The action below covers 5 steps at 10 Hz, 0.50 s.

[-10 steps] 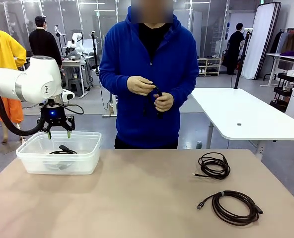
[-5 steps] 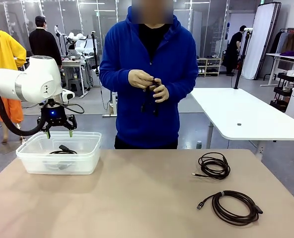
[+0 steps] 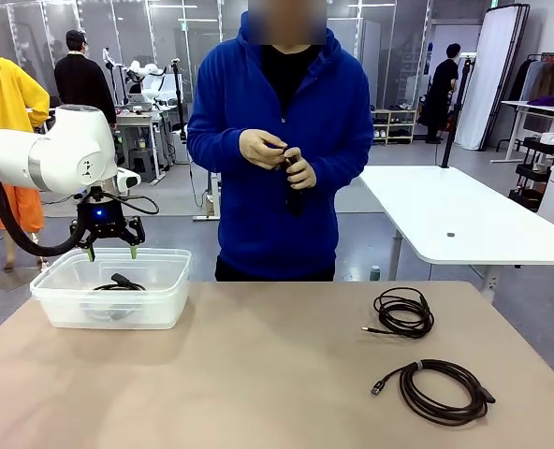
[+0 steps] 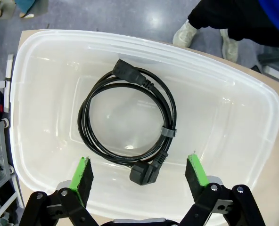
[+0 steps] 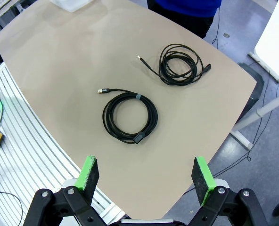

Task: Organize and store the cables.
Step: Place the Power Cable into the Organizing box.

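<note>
A coiled black power cable [image 4: 130,136] lies in the clear plastic bin [image 3: 52,299] at the table's left; the same cable [image 3: 118,283] shows through the bin wall. My left gripper [image 3: 111,251] hovers open just above the bin, and in its wrist view my left gripper [image 4: 138,173] holds nothing. Two coiled cables lie on the table's right: a black one [image 3: 403,311] and a dark-brown one [image 3: 443,390]. From high above, my open right gripper [image 5: 146,175] looks down on the near coil [image 5: 129,117] and the far coil [image 5: 179,63]. The person's hands [image 3: 279,159] wind another black cable at chest height.
The person in a blue hoodie [image 3: 282,140] stands at the far side of the beige table [image 3: 258,374]. A white table [image 3: 455,215] stands behind at the right. The bin's white corner [image 5: 71,4] shows at the top of the right wrist view.
The person's hands have gathered the black cable tighter, drawing it into a small bundle. Both arms have stayed still.
</note>
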{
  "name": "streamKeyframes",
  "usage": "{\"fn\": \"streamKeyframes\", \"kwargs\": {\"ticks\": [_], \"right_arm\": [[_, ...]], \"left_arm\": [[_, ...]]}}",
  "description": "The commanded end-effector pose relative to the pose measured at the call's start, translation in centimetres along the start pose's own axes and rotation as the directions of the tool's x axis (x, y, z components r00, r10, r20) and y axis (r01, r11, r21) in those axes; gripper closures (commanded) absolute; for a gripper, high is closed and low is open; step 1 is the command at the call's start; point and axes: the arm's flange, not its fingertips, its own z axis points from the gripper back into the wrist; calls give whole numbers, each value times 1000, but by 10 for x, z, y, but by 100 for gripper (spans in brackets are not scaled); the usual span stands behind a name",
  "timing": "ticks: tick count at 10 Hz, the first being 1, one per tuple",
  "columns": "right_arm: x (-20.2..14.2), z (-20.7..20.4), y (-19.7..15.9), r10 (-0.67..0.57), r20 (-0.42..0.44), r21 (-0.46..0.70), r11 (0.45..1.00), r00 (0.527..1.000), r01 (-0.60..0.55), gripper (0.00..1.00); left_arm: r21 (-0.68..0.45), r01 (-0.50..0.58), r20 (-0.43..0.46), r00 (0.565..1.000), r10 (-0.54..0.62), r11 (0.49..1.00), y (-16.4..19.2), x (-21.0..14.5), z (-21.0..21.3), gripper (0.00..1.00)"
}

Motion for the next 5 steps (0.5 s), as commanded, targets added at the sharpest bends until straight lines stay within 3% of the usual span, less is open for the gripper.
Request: {"fn": "streamKeyframes", "kwargs": {"ticks": [1, 5], "right_arm": [[-2, 0, 1, 15, 3, 8, 1000, 1000, -15, 0], [-2, 0, 1, 15, 3, 8, 1000, 1000, -15, 0]], "left_arm": [[13, 4, 5, 1000, -4, 1000, 1, 1, -1, 1], [13, 4, 5, 1000, -4, 1000, 1, 1, -1, 1]]}}
